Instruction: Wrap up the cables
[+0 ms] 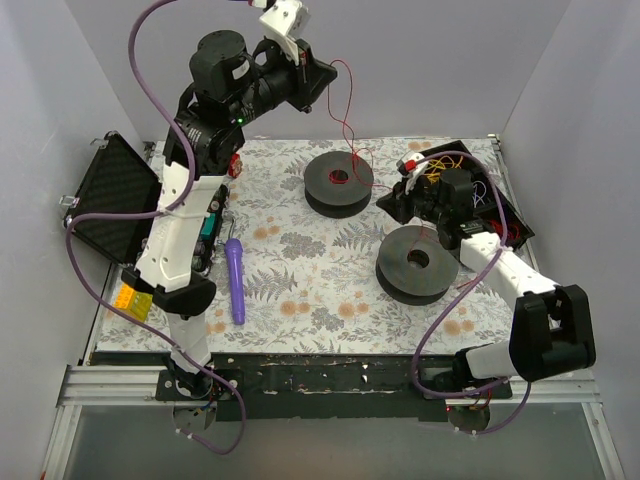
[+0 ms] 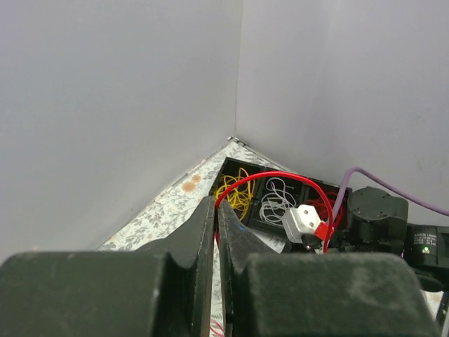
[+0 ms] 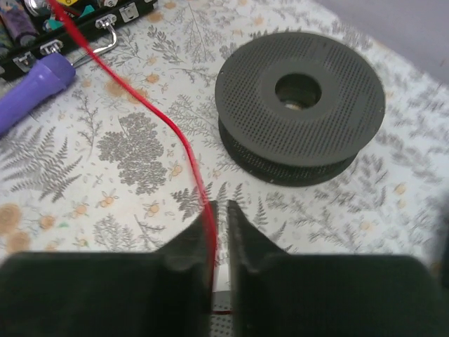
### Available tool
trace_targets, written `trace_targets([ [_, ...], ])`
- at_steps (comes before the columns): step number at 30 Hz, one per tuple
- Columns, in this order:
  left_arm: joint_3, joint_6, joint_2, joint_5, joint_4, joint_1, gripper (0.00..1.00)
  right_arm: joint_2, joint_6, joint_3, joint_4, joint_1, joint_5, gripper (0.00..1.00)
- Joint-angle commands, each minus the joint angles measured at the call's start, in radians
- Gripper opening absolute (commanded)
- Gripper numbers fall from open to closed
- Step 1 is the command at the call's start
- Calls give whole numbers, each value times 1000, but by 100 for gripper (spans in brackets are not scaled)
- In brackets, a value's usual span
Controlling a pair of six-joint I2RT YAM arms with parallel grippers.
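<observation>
The thin red wire (image 1: 345, 120) hangs from my raised left gripper (image 1: 328, 85) down towards the far dark grey spool (image 1: 340, 183). In the left wrist view the left gripper (image 2: 217, 210) is shut on the wire (image 2: 280, 173), which arcs over to the right arm. My right gripper (image 1: 385, 207) sits low, just right of the far spool. In the right wrist view the right gripper (image 3: 219, 209) is closed on the wire (image 3: 175, 133), which runs up and to the left, with the spool (image 3: 300, 105) ahead. A second spool (image 1: 415, 262) lies nearer.
A black case with yellow (image 2: 238, 189) and white (image 2: 277, 200) wire bundles stands at the far right corner (image 1: 505, 215). An open black case (image 1: 110, 195) lies at the left edge. A purple pen-like tool (image 1: 236, 280) lies on the floral mat, also in the right wrist view (image 3: 31, 88).
</observation>
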Motion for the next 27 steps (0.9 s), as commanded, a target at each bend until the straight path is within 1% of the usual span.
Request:
trace_targets([
  [1,82,62,-32,-115,-28,1,0,29,-2,68,51,-2,130,2],
  [3,93,134,-41,-248,-20,1,0,37,1,75,11,-16,233,1],
  [6,85,275,-65,-494,29,18,0,30,43,58,-47,-94,366,1],
  [8,67,353,-81,-572,80,52,0,11,91,30,-67,-181,406,1],
  [10,50,410,-93,-612,127,98,0,-15,134,0,-72,-267,411,1],
  [11,41,433,-98,-626,150,124,0,-29,172,-14,-73,-327,403,1],
  [14,22,471,-104,-649,207,193,0,-46,188,-25,-98,-425,397,1],
  [17,7,491,-108,-657,253,263,0,-46,198,-2,-145,-468,440,1],
  [21,-51,499,-124,-657,304,372,0,-41,226,21,-158,-518,422,1],
  [24,-103,493,-139,-642,340,458,0,-29,235,55,-187,-541,431,1],
  [27,-125,471,-145,-619,357,533,0,-42,249,104,-205,-550,413,1],
])
